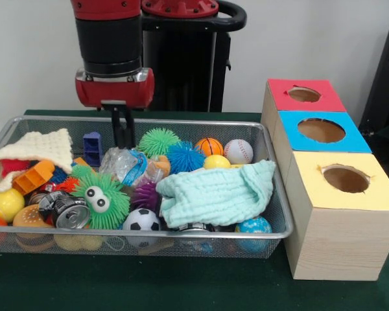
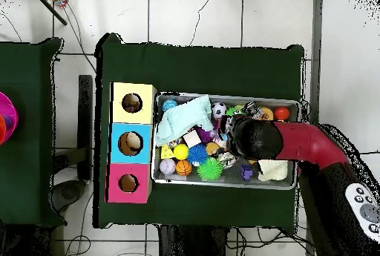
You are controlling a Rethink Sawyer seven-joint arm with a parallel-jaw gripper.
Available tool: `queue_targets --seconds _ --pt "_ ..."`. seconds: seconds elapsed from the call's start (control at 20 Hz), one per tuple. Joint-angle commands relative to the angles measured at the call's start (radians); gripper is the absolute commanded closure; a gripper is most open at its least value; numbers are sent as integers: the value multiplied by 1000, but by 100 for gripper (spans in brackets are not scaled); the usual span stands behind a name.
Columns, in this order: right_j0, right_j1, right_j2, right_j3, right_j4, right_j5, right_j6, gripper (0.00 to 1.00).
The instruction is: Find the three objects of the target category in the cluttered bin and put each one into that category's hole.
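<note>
The wire mesh bin (image 1: 181,121) stands on the green table, full of toys; it also shows in the overhead view (image 2: 223,96). One crumpled plastic wrapper (image 1: 126,165), clear with blue print, lies left of the middle among the balls. I cannot make out any other wrappers. My gripper (image 1: 123,133) hangs straight down over the bin's near half, just in front of and above that wrapper, with nothing visibly in it. In the overhead view the arm's wrist (image 2: 256,138) covers it. The yellow-topped hole (image 1: 345,179) is the nearest of the three boxes right of the bin, and also shows from above (image 2: 132,103).
Spiky balls in green (image 1: 159,140), blue (image 1: 183,157) and green with eyes (image 1: 102,197) surround the wrapper. A mint cloth (image 1: 217,192) covers the right middle and a cream cloth (image 1: 42,146) the left. Cans (image 1: 65,210) lie at the front left. The blue-topped hole (image 1: 321,130) and the red-topped hole (image 1: 304,94) sit beyond the yellow one.
</note>
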Motion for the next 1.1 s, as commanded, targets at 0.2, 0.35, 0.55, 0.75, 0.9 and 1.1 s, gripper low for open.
queue_targets --seconds 0.2,0.35,0.55,0.75,0.9,1.1 --pt "-22 42 115 -125 -96 162 -346 100" --pt "17 73 97 -129 -112 162 -284 100" --pt "30 69 86 -116 -103 166 -234 100" --pt "17 137 100 -120 -91 155 -234 100" --pt "9 124 103 -87 -89 130 -207 100" --pt "-1 116 103 -64 -95 106 -189 100"
